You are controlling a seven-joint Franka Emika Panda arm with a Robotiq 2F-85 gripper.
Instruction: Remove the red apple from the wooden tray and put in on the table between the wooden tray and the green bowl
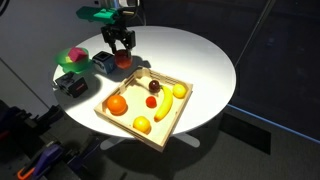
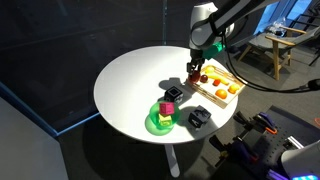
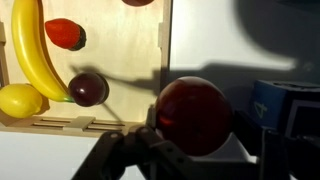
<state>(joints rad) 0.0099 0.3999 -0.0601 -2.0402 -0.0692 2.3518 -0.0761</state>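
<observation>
the hand is clamped on the apple. in an exterior view the bowl sits at its nine o'clock, the tray at five.

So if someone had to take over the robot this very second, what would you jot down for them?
Hand: shut on the red apple.
Apple: out of the wooden tray, just past its edge over the table, towards the green bowl. It's held clear of the table.
Done: apple gripped and clear of the tray.
Left: set it down between tray and bowl, open the hand, back away.
</observation>
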